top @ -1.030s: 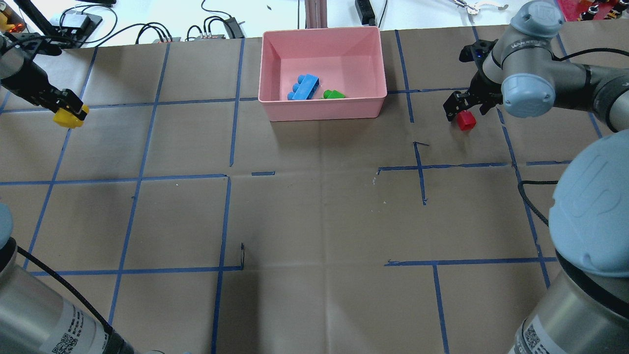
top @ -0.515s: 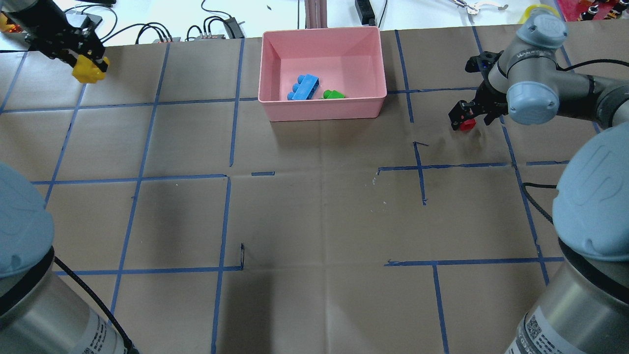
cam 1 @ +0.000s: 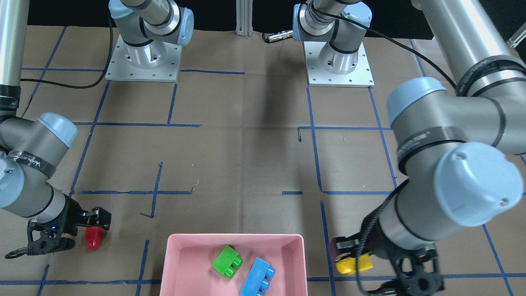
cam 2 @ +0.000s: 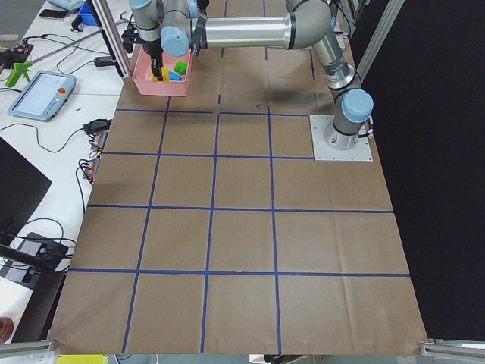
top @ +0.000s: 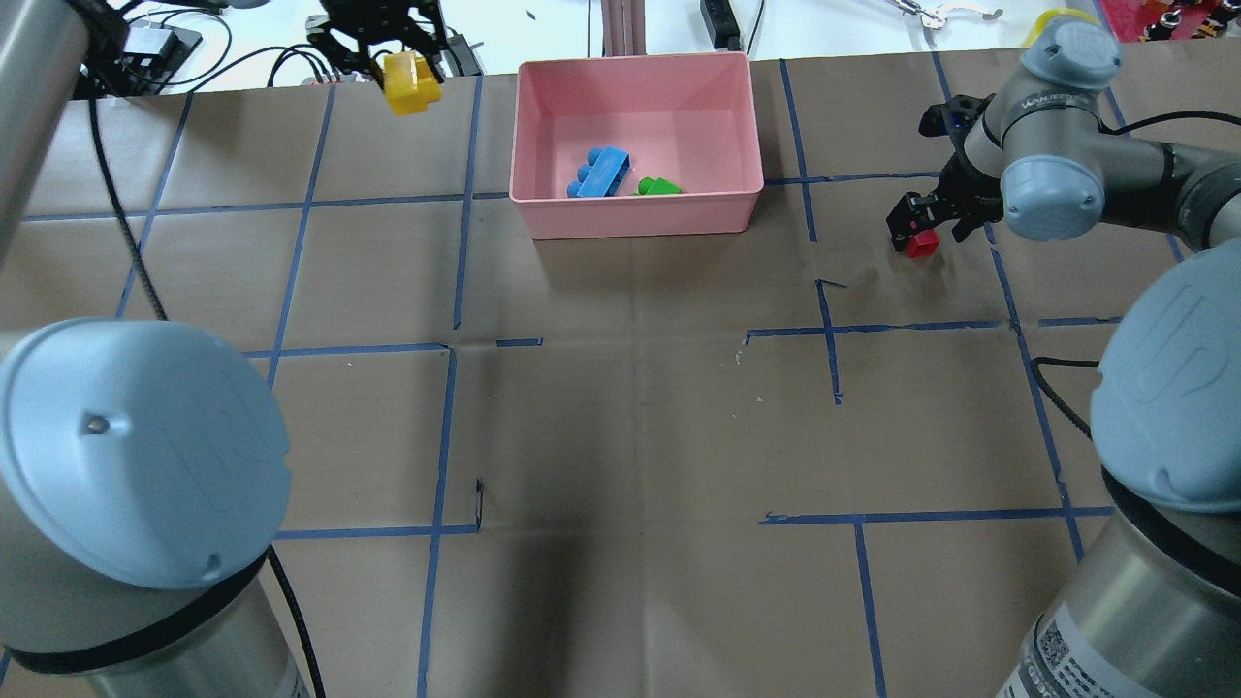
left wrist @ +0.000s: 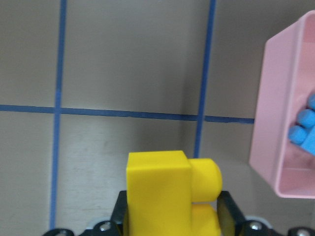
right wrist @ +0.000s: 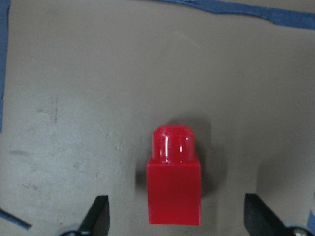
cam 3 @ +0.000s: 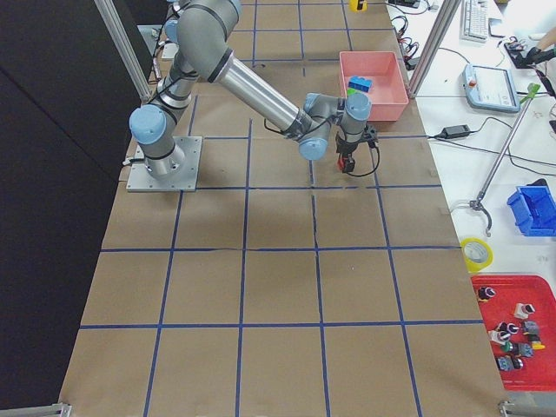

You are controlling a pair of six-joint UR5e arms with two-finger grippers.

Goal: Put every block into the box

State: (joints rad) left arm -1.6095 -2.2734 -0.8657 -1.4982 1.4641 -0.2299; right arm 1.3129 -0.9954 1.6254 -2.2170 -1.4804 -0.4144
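1. Since half a second earlier, the left claw (top: 405, 70) had swung along the counter's far edge from its far left corner to just beside the pink box (top: 543, 221); the right claw (top: 921, 231) had hardly moved.
2. The left claw was clamped on the yellow brick (top: 411, 85), holding it clear of the counter (top: 630, 407).
3. The box sat at the middle of the far edge with the blue brick (top: 601, 173) and green brick (top: 657, 186) inside. It lay to the robot's right of the yellow brick, which was not yet over its rim.
4. The right claw stood spread wide astride the red brick (right wrist: 174, 189), its fingers (right wrist: 96, 219) apart from both flanks and the stud pointing away from the wrist. This brick rested on the counter towards the far right corner.
5. The left claw was the nearer to the box.
6. A QR label (top: 1052, 667) showed on the right arm; its wrist band lettering was unreadable.
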